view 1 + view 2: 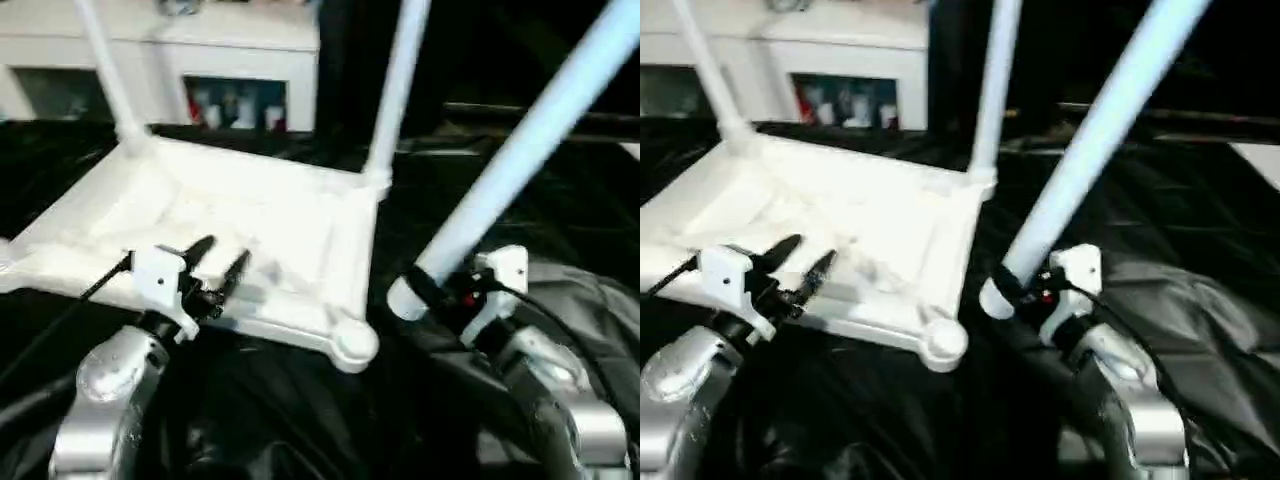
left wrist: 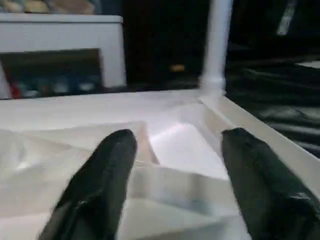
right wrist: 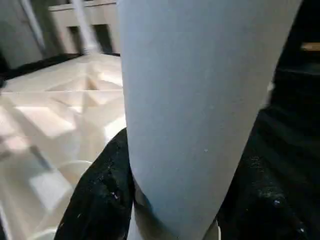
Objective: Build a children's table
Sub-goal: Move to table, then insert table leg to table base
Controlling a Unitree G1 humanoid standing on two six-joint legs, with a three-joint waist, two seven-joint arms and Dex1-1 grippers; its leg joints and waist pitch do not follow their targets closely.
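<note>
Item: white plastic rimmed table top (image 1: 250, 230), inverted on black-draped surface (image 1: 560, 210), two legs fitted at 12 o'clock; right end effector (image 1: 440, 292) clamps loose white tapered leg (image 1: 520, 150) at 3 o'clock of empty corner socket (image 1: 352, 340), tilted, risking a cross-seated, jammed entry; left end effector (image 1: 218, 262) parted over near rim.

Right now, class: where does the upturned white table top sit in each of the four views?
Left eye view: table top, centre-left, underside up.
Right eye view: table top, left half.
Left wrist view: table top, beyond the left gripper.
Right wrist view: table top, beside the held leg.
Shared landmark: white cabinet behind it.
</note>
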